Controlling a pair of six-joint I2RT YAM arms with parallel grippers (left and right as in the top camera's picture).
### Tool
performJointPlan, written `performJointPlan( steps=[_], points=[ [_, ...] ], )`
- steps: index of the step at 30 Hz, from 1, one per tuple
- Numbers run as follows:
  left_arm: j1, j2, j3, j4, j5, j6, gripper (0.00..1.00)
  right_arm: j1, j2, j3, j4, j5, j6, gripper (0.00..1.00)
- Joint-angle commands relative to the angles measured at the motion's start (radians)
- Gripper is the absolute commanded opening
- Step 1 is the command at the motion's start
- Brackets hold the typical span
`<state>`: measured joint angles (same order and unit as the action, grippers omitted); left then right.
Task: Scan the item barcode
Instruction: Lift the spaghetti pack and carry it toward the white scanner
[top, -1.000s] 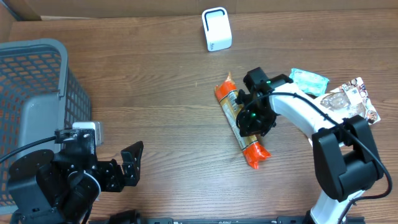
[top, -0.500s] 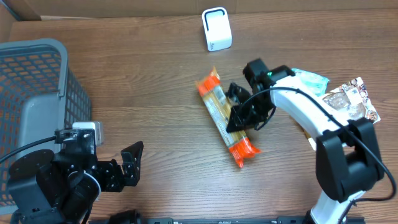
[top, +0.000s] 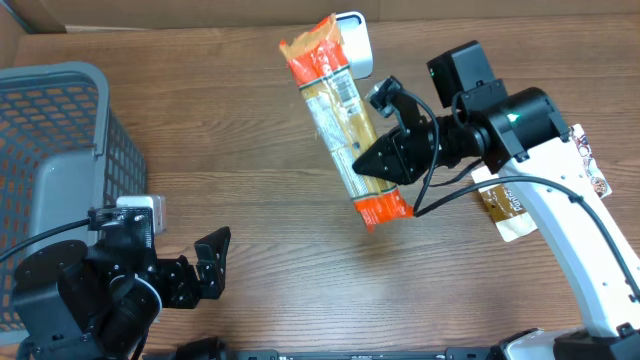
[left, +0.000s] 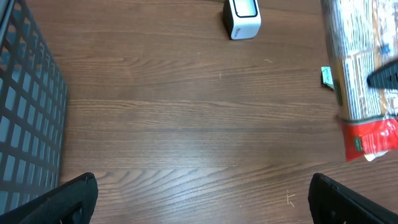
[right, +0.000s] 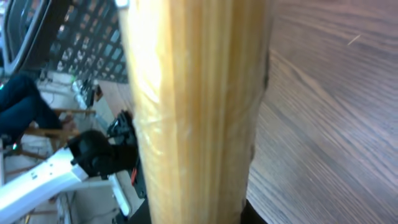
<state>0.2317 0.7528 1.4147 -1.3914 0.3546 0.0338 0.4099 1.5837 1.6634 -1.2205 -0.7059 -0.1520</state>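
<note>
The right gripper (top: 388, 152) pinches the pasta pack (top: 335, 100) near its red lower end, holding it tilted above the tabletop (top: 250, 200), its top covering part of the scanner (top: 359, 45) from overhead. It looks light, stiff lengthwise but brittle under slick film, so a gentle mid-body hold suits it best. The left gripper (top: 205, 265) rests spread beside the basket (top: 55, 72), where nothing shows inside.

So the long clear plastic packet of spaghetti with orange ends (top: 335, 110) is up in the air and tilted, with its upper end leaning back-left and a printed white label facing up. From overhead, that upper end overlaps the small white boxy scanner (top: 358, 52), which stands upright further back.
</note>
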Motion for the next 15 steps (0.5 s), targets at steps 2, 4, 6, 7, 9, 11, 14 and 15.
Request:
performJointPlan(
  steps=[2, 4, 6, 7, 9, 11, 14, 15],
  points=[
    [0.003, 0.0, 0.011, 0.003, -0.004, 0.015, 1.0, 0.013, -0.018, 0.112, 0.069, 0.2, 0.175, 0.03],
    [0.003, 0.0, 0.011, 0.003, -0.004, 0.015, 1.0, 0.022, -0.001, 0.176, 0.078, 0.353, 0.216, 0.03],
    [0.003, 0.0, 0.011, 0.003, -0.004, 0.015, 1.0, 0.036, 0.029, 0.232, 0.098, 0.539, 0.232, 0.03],
    [0.003, 0.0, 0.011, 0.003, -0.004, 0.015, 0.99, 0.044, 0.045, 0.245, 0.121, 0.631, 0.23, 0.03],
    [0.003, 0.0, 0.011, 0.003, -0.004, 0.015, 1.0, 0.065, 0.086, 0.245, 0.201, 0.843, 0.185, 0.03],
    [0.003, 0.0, 0.011, 0.003, -0.004, 0.015, 1.0, 0.084, 0.145, 0.245, 0.291, 1.066, 0.144, 0.04],
    [0.003, 0.0, 0.011, 0.003, -0.004, 0.015, 0.99, 0.095, 0.246, 0.245, 0.444, 1.304, 0.021, 0.04],
    [0.003, 0.0, 0.011, 0.003, -0.004, 0.015, 1.0, 0.096, 0.277, 0.245, 0.496, 1.357, -0.04, 0.04]
  ],
)
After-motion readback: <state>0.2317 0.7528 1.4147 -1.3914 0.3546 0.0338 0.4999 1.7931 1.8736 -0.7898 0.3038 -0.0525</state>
